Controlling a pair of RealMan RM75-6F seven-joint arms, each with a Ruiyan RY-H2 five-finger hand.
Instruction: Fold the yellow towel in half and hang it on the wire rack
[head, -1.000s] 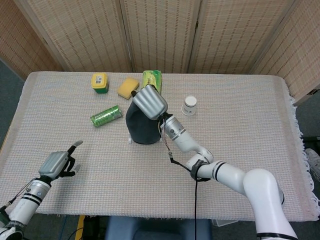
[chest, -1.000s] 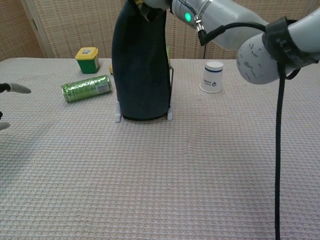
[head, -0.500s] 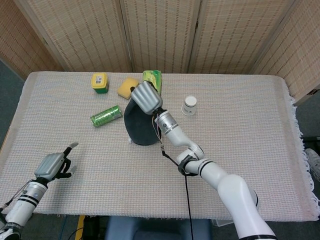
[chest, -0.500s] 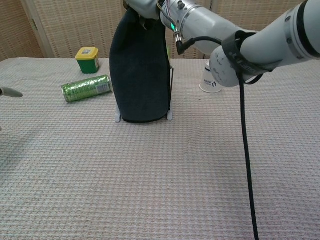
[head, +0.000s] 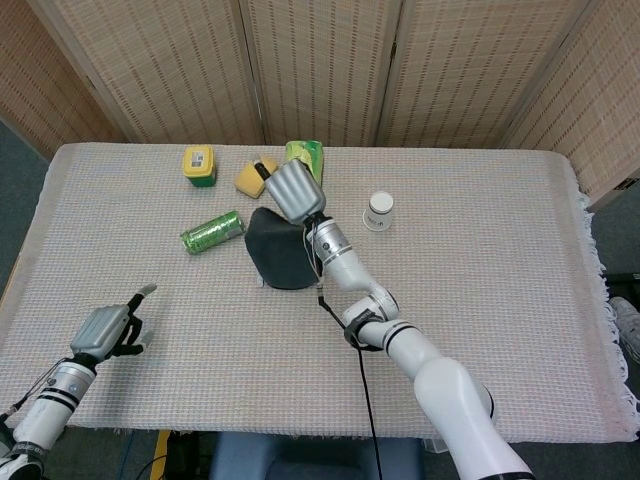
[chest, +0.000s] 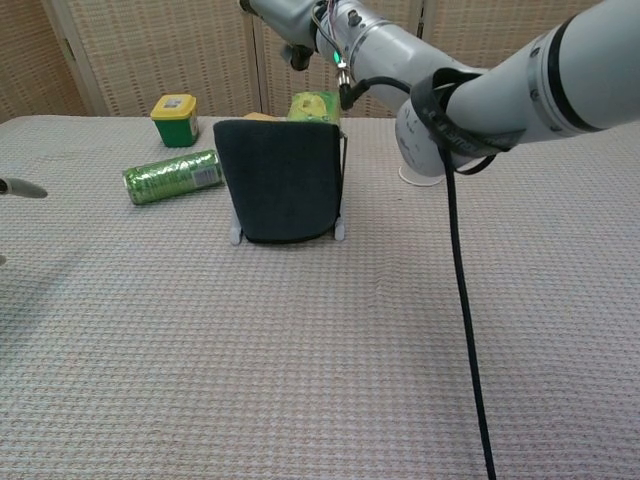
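Observation:
A dark navy towel (head: 280, 252) (chest: 283, 180) hangs folded over the small wire rack (chest: 341, 212) in the middle of the table; no yellow towel shows. The rack's white feet (chest: 237, 237) stand on the cloth. My right hand (head: 293, 190) (chest: 292, 22) hovers just above and behind the towel's top edge, fingers stretched out and holding nothing. My left hand (head: 105, 328) is low over the near left corner with its fingers apart and empty. Only one left fingertip (chest: 20, 187) shows in the chest view.
Behind the rack are a yellow-lidded tub (head: 199, 165), a yellow sponge (head: 248, 177) and a green packet (head: 306, 155). A green can (head: 212, 232) lies left of the rack. A white cup (head: 378, 211) stands to its right. Woven screens close off the back.
The towel, held up high a second ago, has dropped and now hangs over the rack. My right hand has let it go and moved back. My left hand has drawn slightly nearer the front edge.

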